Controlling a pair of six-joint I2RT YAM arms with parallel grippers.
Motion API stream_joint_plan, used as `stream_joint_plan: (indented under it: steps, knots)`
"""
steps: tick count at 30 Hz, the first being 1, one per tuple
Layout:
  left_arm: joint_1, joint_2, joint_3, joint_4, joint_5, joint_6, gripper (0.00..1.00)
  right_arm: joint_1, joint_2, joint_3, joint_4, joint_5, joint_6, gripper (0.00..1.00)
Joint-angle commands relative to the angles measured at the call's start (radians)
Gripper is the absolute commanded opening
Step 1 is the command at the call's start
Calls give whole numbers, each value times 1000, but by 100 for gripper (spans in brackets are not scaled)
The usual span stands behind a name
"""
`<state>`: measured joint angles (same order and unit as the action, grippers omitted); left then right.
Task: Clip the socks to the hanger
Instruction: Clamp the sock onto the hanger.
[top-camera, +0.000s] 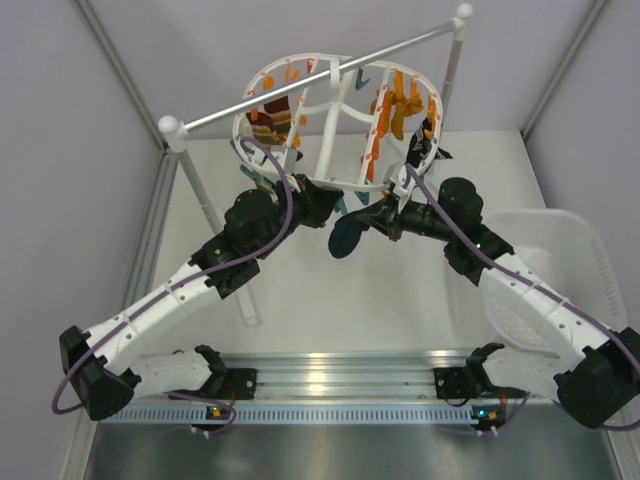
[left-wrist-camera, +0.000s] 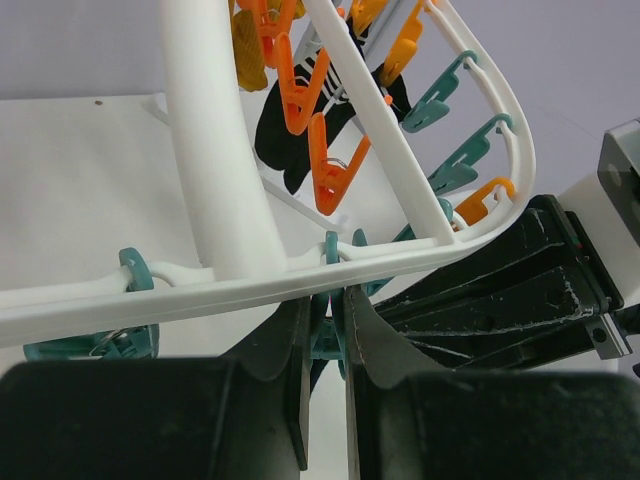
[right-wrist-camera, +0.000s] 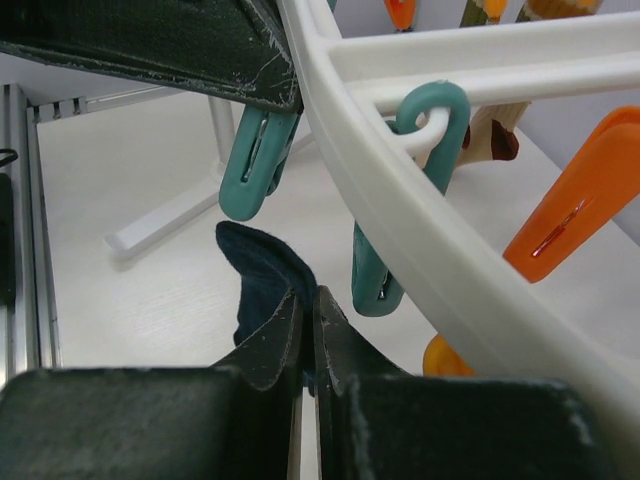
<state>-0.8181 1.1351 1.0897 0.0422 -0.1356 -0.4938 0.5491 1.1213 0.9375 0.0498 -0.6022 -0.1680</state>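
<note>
The white oval hanger (top-camera: 335, 120) hangs from a rod, with orange and teal clips round its rim. My right gripper (top-camera: 372, 222) is shut on a dark teal-navy sock (top-camera: 347, 238), held just under the near rim; in the right wrist view the sock (right-wrist-camera: 258, 278) sticks up between my fingers below a teal clip (right-wrist-camera: 255, 160). My left gripper (top-camera: 325, 205) is shut on a teal clip (left-wrist-camera: 328, 335) under the hanger rim (left-wrist-camera: 300, 285), squeezing it. My left gripper's black body shows at the top of the right wrist view.
A maroon-striped sock (top-camera: 273, 118) and a mustard-orange sock (top-camera: 405, 112) hang clipped on the hanger. The white-and-metal rod stand (top-camera: 300, 82) carries the hanger, its foot (top-camera: 250, 310) on the table. A white basket (top-camera: 560, 270) stands at the right.
</note>
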Motion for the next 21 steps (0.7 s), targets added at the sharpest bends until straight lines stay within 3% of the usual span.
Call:
stream_joint_plan:
  steps: [1,21]
  knots:
    - [-1,3,-2,27,36,-2,0,22,5,55,91,-2,12,0]
    - [0,9,-10,28,33,11,0,35,2,90,104,-15,53,0]
